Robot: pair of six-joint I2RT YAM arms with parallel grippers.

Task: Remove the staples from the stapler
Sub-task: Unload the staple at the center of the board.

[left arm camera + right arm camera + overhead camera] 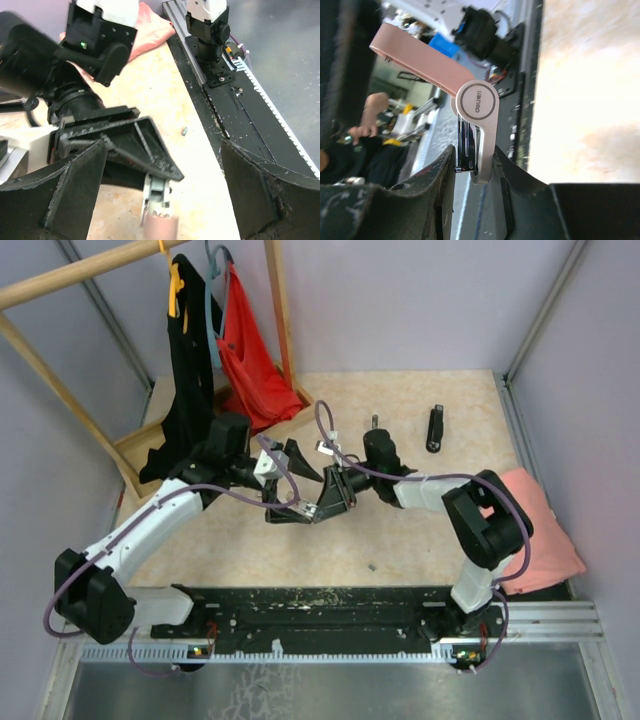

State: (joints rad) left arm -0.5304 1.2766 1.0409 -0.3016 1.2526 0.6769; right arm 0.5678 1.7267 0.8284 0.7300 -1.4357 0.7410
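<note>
- Top view: the left gripper (300, 487) and right gripper (325, 505) meet at mid-frame over the table (420, 530). What they share is hidden. A grey speck (371, 566) lies lower right of them, too small to name.
- Left wrist: the left jaws stand wide and empty. The stapler (159, 200) hangs low at centre between them.
- Right wrist: the right jaws are narrow, clamped on the stapler's grey base at lower centre. Its pink lid is swung open toward the upper left.
- I'd have the left close only on the staple rail while the right clamps firmly, working over the table so any staples land there.
</note>
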